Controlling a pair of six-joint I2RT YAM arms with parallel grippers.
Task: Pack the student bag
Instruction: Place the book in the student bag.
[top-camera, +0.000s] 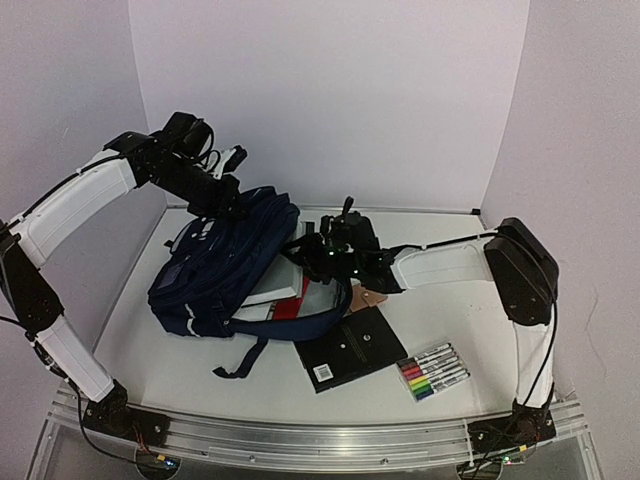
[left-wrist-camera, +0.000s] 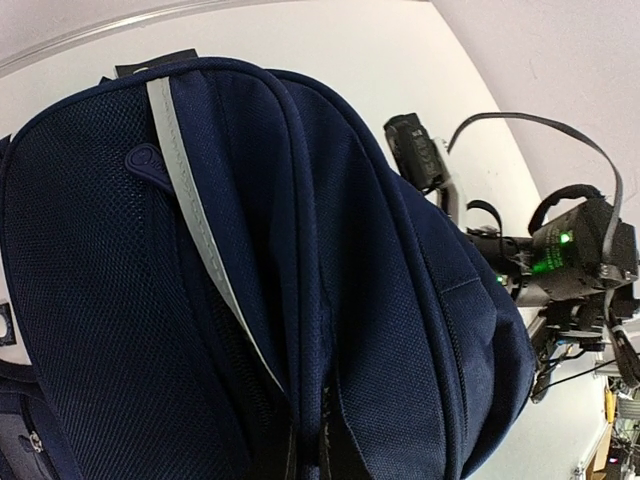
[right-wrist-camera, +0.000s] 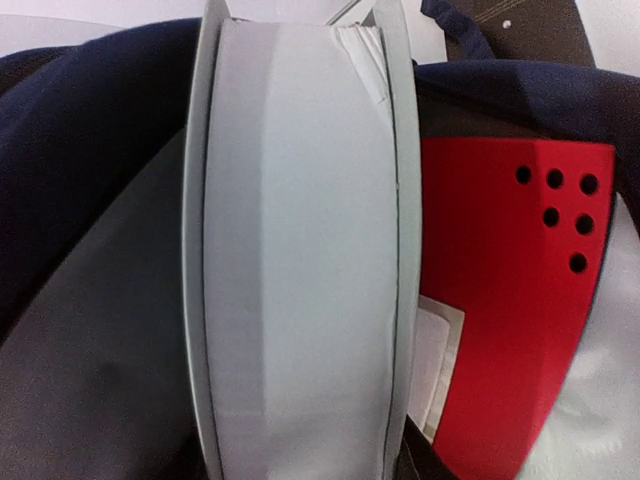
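Your left pincer (top-camera: 224, 194) arches onto the student bag (top-camera: 215, 265); your right pincer (top-camera: 312, 256) is at its mouth, white binder (right-wrist-camera: 300, 250) close ahead (I cannot tell either's opening).

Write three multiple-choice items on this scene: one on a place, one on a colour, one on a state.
1. Where does the marker pack lie?
A. on the table, right of the black notebook
B. against the back wall
C. at the left edge

2. What colour is the flat folder beside the white binder?
A. green
B. red
C. yellow

3. What state is the student bag in?
A. zipped shut
B. open, with items sticking out
C. folded flat

Answers:
1. A, since the top view shows the pack just right of the notebook.
2. B, since the right wrist view shows it red.
3. B, since binder and folder protrude from its mouth.
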